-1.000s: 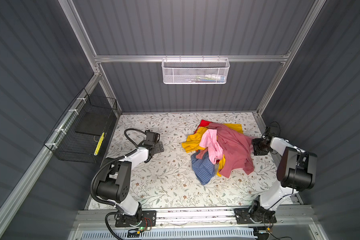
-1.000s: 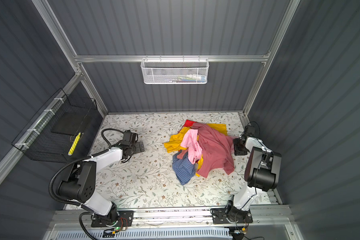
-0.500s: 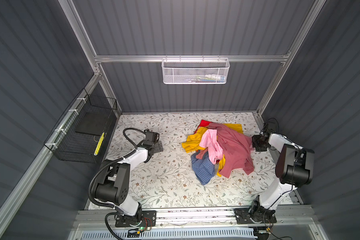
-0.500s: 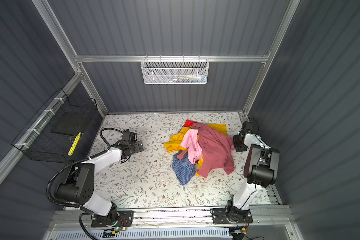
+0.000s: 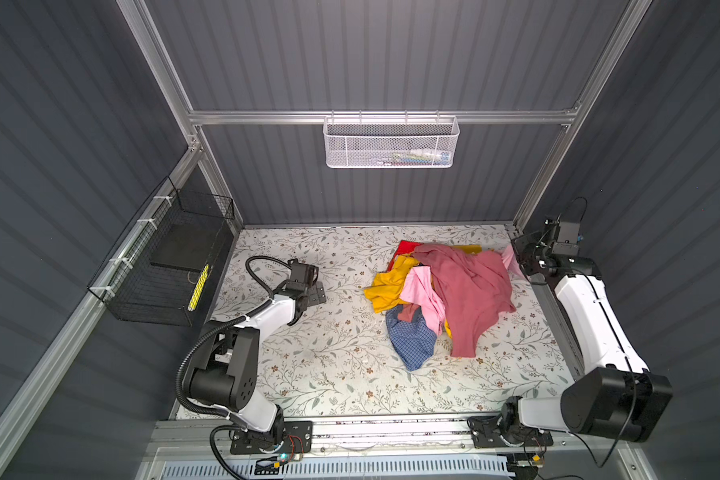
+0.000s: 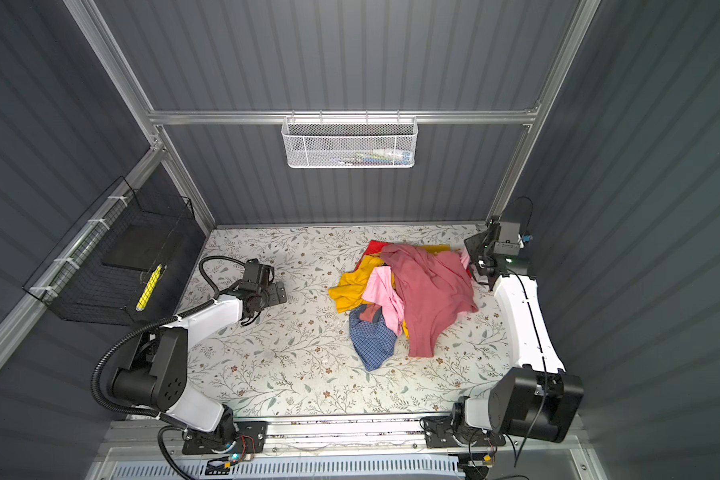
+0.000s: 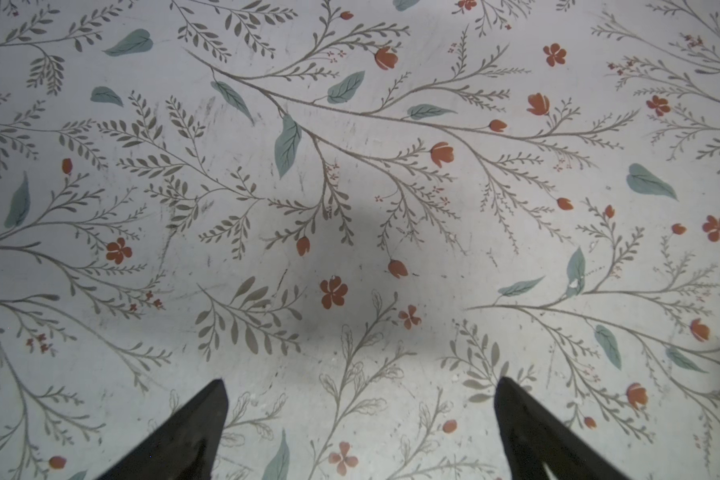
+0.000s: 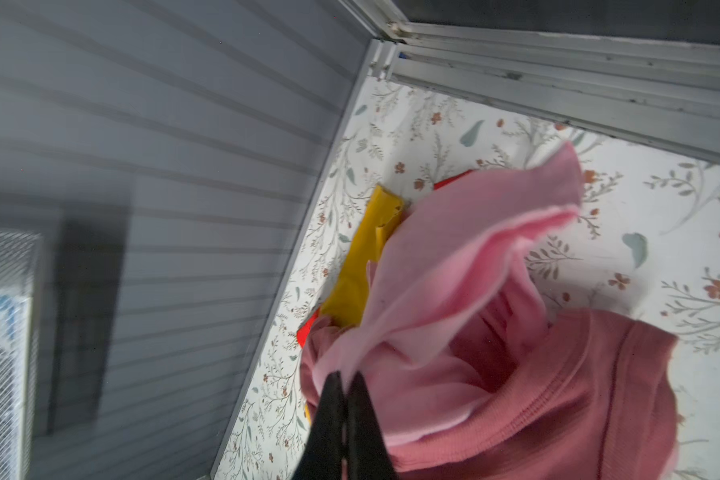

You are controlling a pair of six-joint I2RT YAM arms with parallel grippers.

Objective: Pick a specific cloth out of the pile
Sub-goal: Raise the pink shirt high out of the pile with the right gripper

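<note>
Several soft, crumpled garments make up the pile. A wide dusty rose-red garment with a stitched, ribbed hem is draped over its top. A yellow garment bunches on the pile's side toward the left arm. A blue checked shirt trails from the near edge, and a bright red piece peeks out at the far edge.

The cloth, plain baby pink and fleecy with a thick soft edge, lies partly in the pile. One fold shows between the yellow and rose-red fabric, and a corner comes out from under the rose-red garment at the pile's edge toward the right arm. There the right gripper is clenched on it. In the right wrist view its black tapered fingers meet on a pinch of pink, which flares out in loose flaps.

The left gripper is well apart from the pile. Its dark pointed fingers are spread wide over the matte, flower-printed table, with nothing between them.

Behind and above the pile, a white mesh basket with rounded corners hangs on the back rail. It holds a few small items too blurred to tell. Beyond the left gripper from the pile, a black wire basket hangs on the side wall. It holds a flat dark slab and a yellow strip.
</note>
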